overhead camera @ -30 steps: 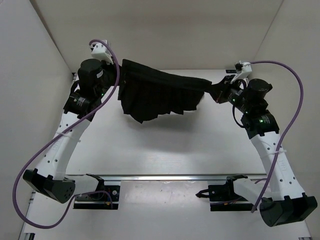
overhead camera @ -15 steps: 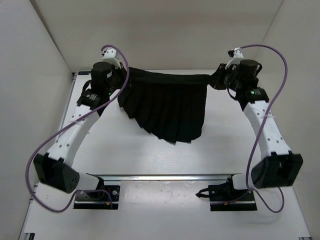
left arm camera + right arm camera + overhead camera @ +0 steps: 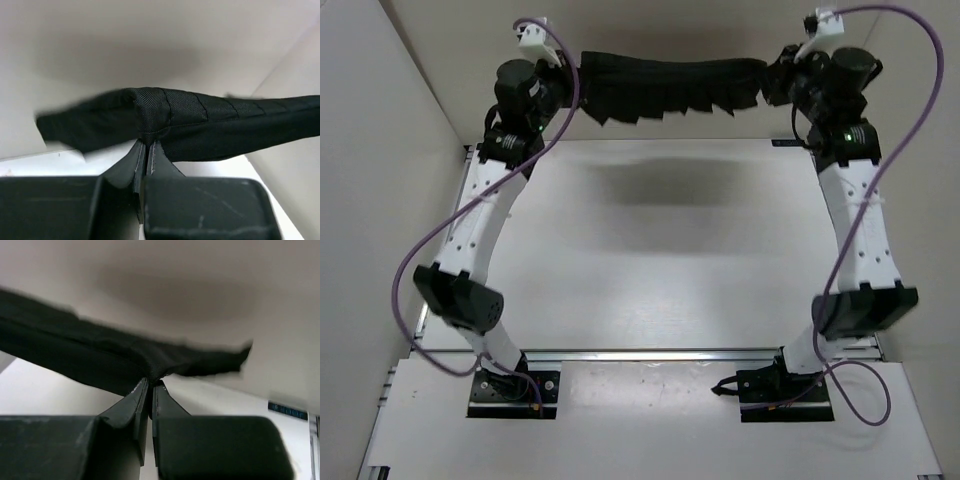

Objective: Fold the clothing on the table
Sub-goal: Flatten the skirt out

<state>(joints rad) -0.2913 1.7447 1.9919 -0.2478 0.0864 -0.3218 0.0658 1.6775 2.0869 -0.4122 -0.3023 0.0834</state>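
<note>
The clothing [image 3: 670,84], a black pleated garment, hangs stretched in the air between both arms, high above the far edge of the table [image 3: 660,260]. My left gripper [image 3: 570,85] is shut on its left end, and the pinched fabric [image 3: 150,115] shows just above the fingertips in the left wrist view. My right gripper [image 3: 775,82] is shut on the right end, where the cloth [image 3: 155,365] bunches at the jaws in the right wrist view. The pleats dangle in a jagged fringe below the taut top edge.
White enclosure walls [image 3: 410,110] close in on the left, right and back. A silver rail [image 3: 650,353] runs along the near edge, with both arm bases [image 3: 510,385] bolted by it. The garment's shadow [image 3: 670,185] falls on the far tabletop.
Both arms have risen and reached toward the back wall, lifting the garment higher. It now hangs clear, drawn out wider between the grippers.
</note>
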